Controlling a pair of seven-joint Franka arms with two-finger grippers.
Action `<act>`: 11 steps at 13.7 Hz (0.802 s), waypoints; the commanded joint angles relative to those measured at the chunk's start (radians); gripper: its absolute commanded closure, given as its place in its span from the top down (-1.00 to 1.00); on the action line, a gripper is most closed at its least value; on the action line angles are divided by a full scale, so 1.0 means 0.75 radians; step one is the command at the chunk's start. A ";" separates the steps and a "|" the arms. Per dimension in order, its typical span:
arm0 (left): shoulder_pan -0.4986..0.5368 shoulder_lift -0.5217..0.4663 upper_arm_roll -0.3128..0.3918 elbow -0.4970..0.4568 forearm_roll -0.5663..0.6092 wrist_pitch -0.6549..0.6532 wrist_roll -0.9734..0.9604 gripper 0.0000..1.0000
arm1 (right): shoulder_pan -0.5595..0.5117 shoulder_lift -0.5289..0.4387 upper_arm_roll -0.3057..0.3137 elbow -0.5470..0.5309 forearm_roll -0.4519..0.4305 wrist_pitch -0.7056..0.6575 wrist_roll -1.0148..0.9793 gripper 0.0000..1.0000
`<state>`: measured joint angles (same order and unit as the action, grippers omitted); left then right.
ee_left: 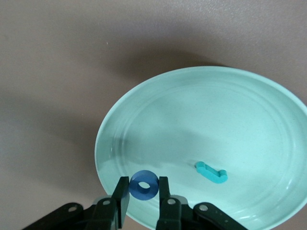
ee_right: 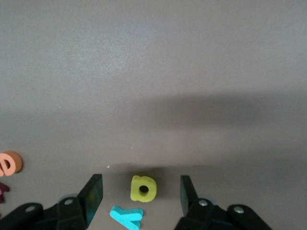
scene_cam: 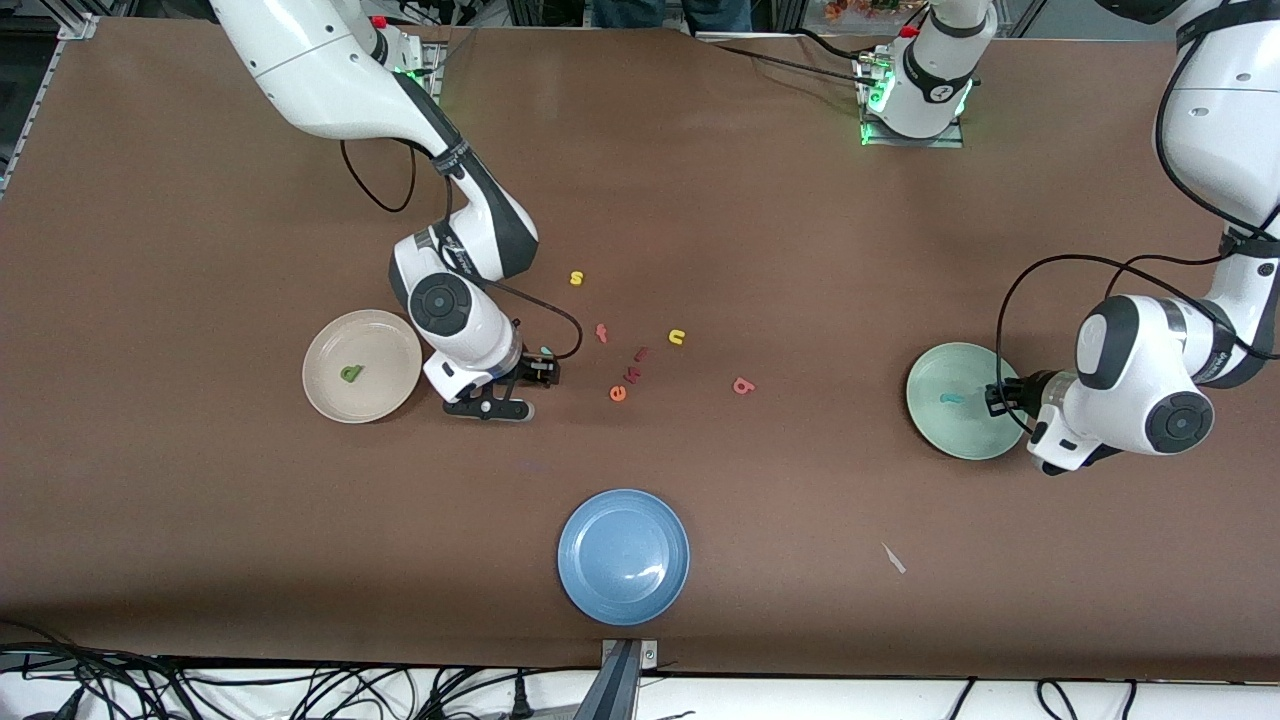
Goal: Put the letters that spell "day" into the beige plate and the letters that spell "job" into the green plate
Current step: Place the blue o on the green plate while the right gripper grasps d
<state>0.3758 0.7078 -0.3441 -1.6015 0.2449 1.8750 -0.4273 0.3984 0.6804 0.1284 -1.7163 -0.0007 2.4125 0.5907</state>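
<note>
The green plate [scene_cam: 965,432] lies toward the left arm's end of the table, with the teal j [ee_left: 211,172] in it. My left gripper [ee_left: 144,182] hangs over that plate's rim, shut on the blue o [ee_left: 152,190]. The beige plate [scene_cam: 380,345] toward the right arm's end holds the green d [scene_cam: 349,373]. Beside that plate my right gripper [ee_right: 140,186] is low over the table and open. The yellow a [ee_right: 143,188] lies flat between its fingers, and the teal y [ee_right: 127,216] lies next to the a. The red-orange b [scene_cam: 742,386] rests on the table between the plates.
Loose letters lie mid-table: a yellow s [scene_cam: 576,278], a red f [scene_cam: 601,332], a yellow n [scene_cam: 677,337], an orange e [scene_cam: 618,393] and two reddish ones. A blue plate [scene_cam: 623,556] sits nearer the front camera. A paper scrap [scene_cam: 893,558] lies beside it.
</note>
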 commanded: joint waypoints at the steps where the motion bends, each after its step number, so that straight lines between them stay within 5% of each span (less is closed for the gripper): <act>1: -0.006 -0.054 -0.042 0.026 -0.001 -0.019 0.007 0.99 | 0.037 0.058 -0.014 0.002 -0.001 0.078 0.075 0.48; 3: -0.010 -0.129 -0.118 0.027 -0.113 -0.021 -0.056 0.99 | 0.046 0.058 -0.016 -0.019 -0.003 0.099 0.075 0.47; 7: -0.063 -0.132 -0.332 0.037 -0.134 -0.034 -0.435 0.99 | 0.046 0.058 -0.020 -0.035 -0.009 0.103 0.075 0.16; 11: -0.300 -0.026 -0.329 0.039 -0.130 0.223 -0.824 0.99 | 0.046 0.050 -0.020 -0.062 -0.015 0.103 0.075 -0.39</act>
<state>0.2006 0.6408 -0.6000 -1.5784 0.1551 1.9476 -0.9367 0.4251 0.7220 0.1211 -1.7233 -0.0024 2.4746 0.6307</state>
